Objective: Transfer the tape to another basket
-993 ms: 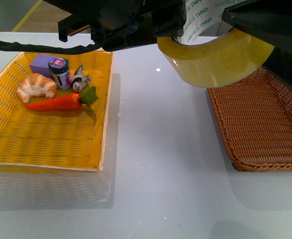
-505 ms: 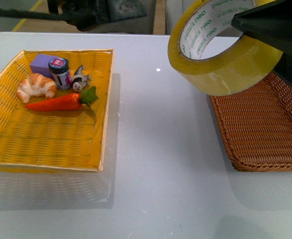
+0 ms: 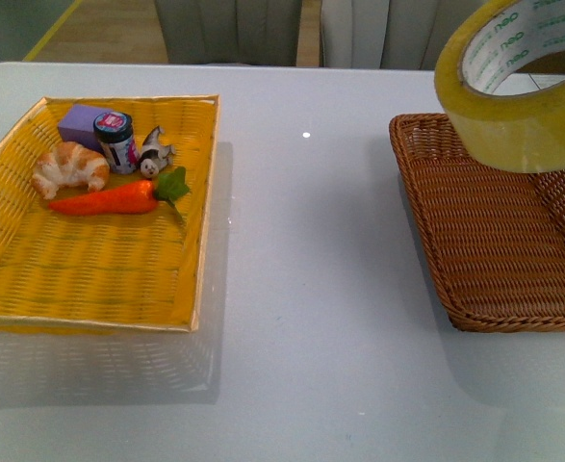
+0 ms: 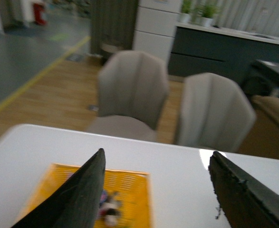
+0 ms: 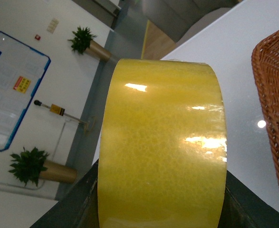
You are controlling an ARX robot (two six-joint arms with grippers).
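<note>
The tape (image 3: 518,91) is held clamped between the jaws of the right gripper (image 5: 163,211), raised over the far end of the brown basket (image 3: 494,250); the left gripper (image 4: 160,190) is observed with jaws spread apart, nothing between them

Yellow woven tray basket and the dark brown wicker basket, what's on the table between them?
Nothing. In the front view, the white table between the yellow woven tray basket and the dark brown wicker basket is bare.
</note>
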